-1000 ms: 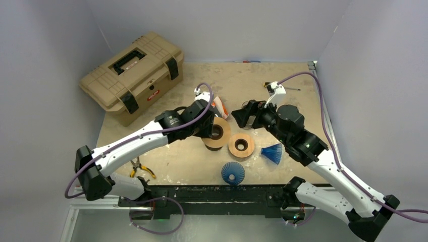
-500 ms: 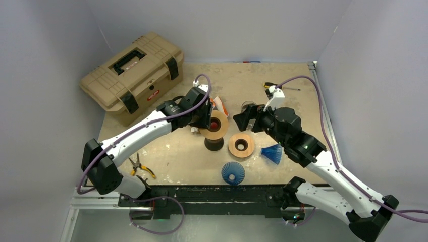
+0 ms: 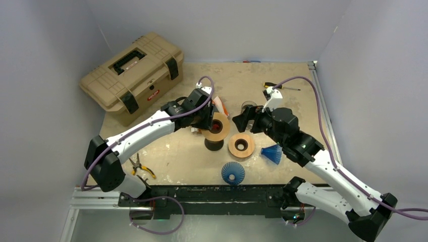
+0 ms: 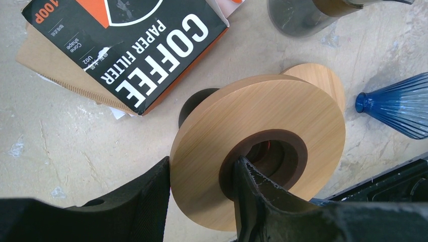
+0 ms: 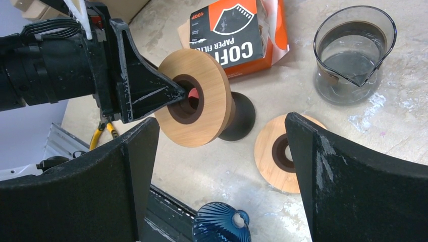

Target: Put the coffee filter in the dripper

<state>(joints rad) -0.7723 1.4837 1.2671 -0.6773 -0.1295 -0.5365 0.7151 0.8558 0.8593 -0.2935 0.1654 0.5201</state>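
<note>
Jaws of your left gripper [image 4: 202,176] are clamped on a wooden ring [image 4: 262,108]. One finger passes through its dark centre hole and the other presses outside the rim, so the ring hangs tilted above the table. Just beyond these jaws, to their left, the coffee filter pack [image 4: 136,50] lies flat on the table, with brown paper showing from under it. Below the ring stands a dark round base [image 5: 246,118]; whether the two touch cannot be told. Your right gripper [image 5: 222,123] faces the ring, its jaws wide apart and free. Under the right jaws a second wooden ring [image 5: 275,151] lies flat, and a glass carafe [image 5: 353,55] stands beyond their right finger. A blue dripper [image 3: 232,173] rests mouth-down, nearer to you than both sets of jaws. A second blue dripper [image 3: 273,153] lies on its side beside the second wooden ring. The base and that ring lie between the left jaws and both drippers. A toolbox [image 3: 134,75] stands well to the left of the left jaws.
</note>
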